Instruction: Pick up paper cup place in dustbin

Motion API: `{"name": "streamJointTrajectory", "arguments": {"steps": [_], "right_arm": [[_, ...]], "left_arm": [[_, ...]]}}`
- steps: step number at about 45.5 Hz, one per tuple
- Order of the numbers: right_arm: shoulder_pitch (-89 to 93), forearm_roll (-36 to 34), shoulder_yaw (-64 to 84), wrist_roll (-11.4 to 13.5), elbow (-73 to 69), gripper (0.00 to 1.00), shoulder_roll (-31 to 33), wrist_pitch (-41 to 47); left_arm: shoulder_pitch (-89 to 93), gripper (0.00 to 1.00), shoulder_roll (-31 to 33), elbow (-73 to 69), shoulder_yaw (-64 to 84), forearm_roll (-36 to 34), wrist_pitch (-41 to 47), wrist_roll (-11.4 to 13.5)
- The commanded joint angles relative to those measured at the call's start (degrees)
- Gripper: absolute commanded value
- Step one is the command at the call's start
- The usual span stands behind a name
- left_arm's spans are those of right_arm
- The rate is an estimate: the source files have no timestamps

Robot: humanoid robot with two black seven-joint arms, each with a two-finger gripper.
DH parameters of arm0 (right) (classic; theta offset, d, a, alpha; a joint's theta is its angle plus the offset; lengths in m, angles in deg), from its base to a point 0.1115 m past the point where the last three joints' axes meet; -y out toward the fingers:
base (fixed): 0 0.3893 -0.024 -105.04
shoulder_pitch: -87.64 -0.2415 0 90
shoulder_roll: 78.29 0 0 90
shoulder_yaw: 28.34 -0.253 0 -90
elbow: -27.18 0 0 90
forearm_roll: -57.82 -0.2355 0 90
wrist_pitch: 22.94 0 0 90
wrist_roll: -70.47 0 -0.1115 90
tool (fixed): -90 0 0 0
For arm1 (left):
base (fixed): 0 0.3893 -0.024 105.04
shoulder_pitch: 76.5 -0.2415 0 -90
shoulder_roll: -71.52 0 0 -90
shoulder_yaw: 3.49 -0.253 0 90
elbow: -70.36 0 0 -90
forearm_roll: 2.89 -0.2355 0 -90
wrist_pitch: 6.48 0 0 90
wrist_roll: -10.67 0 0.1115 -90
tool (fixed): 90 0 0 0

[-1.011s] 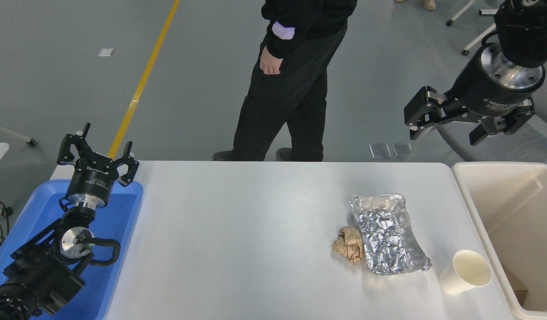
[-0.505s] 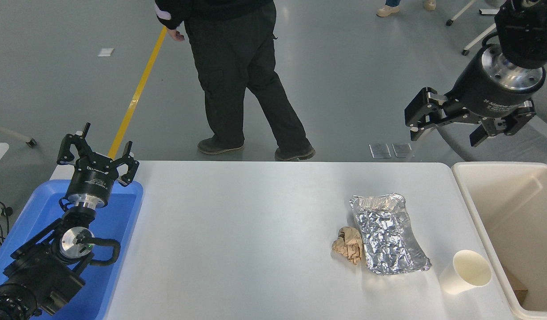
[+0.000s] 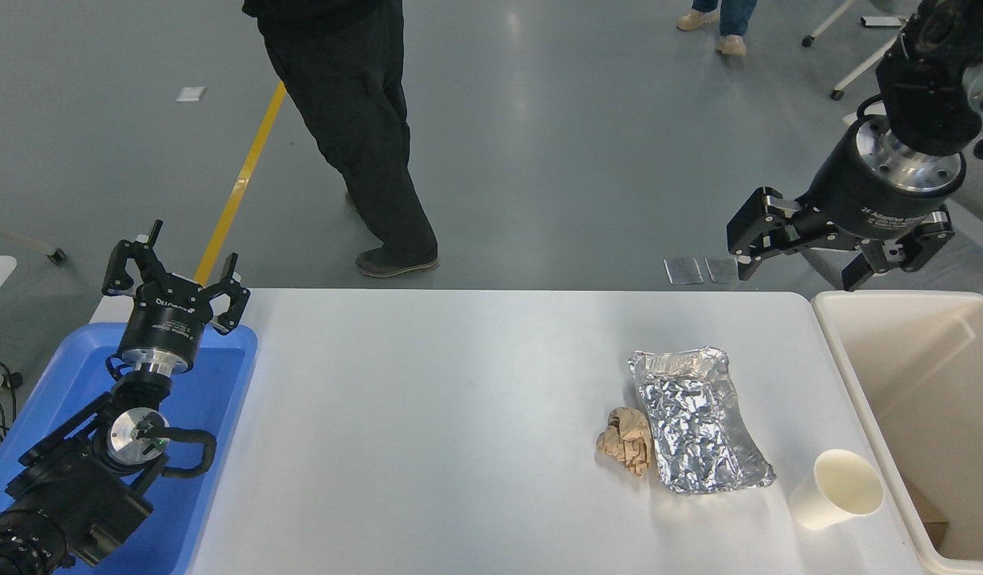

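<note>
Head view, read from left to right, showed the left gripper (image 3: 174, 275) parked over the blue tray (image 3: 219, 399) at the table's (image 3: 427, 415) left end, its fingers spread and holding nothing. A person (image 3: 355, 120) walked on the floor beyond the far edge, cut off above the waist. Toward the right lay a brown paper wad (image 3: 628, 439) touching a foil tray (image 3: 699, 419). Just right of the foil stood the cup (image 3: 836, 488), upright or slightly tilted, mouth up, near the front edge and close beside the dustbin's (image 3: 850, 375) left wall; whether it touched that wall could not be told. The right gripper (image 3: 802, 259) hung high above the table's far right corner, fingers wide apart and empty, well apart from the cup. From that claw the cup lay nearer the camera and far below, so the coming move would probably be a long descent toward the front edge. The right arm was much the nearer. The dustbin was cropped at the right and bottom; a brown scrap inside it could not be identified.
</note>
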Motion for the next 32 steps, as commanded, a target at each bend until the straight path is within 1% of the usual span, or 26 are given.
{"name": "streamJointTrajectory", "arguments": {"steps": [1,9,15,18,20,21,28,32], "right_arm": [[2.68,0.76,2.66,0.09,0.02,1.00,4.13,0.00],[6.90,0.67,5.65,0.09,0.19,1.00,5.27,0.00],[10.15,0.84,6.00,0.09,0.19,1.00,9.75,-0.17],[11.73,1.02,6.00,0.09,0.19,1.00,12.03,-4.12],[13.05,1.72,6.00,0.01,0.19,1.00,13.09,-8.07],[14.10,2.59,6.09,0.01,0.19,1.00,13.70,-11.48],[18.14,5.06,4.86,0.01,0.28,1.00,18.01,-19.50],[23.15,8.30,2.58,0.01,0.81,1.00,19.60,-24.68]], "left_arm": [[-0.01,0.99,-0.06,0.02,0.00,-0.08,0.00,0.00],[-0.01,0.99,0.03,0.02,0.00,-0.08,0.00,0.00],[-0.01,0.99,-0.06,0.02,0.00,0.01,0.09,0.00],[-0.09,0.99,-0.06,0.02,0.00,0.01,0.17,0.00],[-0.09,0.99,0.03,-0.07,0.00,0.01,0.17,0.00],[-0.09,0.99,-0.06,0.02,0.00,0.01,0.26,0.00],[-0.09,0.99,0.03,0.02,0.00,0.01,0.26,0.00],[-0.09,0.99,0.03,-0.07,0.00,0.01,0.26,0.00]]}}
